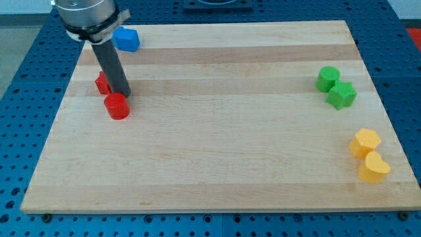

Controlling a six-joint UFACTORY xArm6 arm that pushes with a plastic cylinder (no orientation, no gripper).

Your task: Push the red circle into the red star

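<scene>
The red circle (117, 106) lies near the view's left edge of the wooden board. The red star (102, 83) lies just above and left of it, partly hidden behind the rod. My tip (121, 94) rests on the board at the upper right of the red circle, touching its top edge and just right of the red star. The two red blocks sit close together, with a small gap that the rod partly covers.
A blue block (127, 39) lies at the view's top left. Two green blocks (327, 78) (342, 95) sit together at the right. Two yellow blocks (364, 142) (373, 167) sit at the lower right. The board's left edge (56, 131) is near.
</scene>
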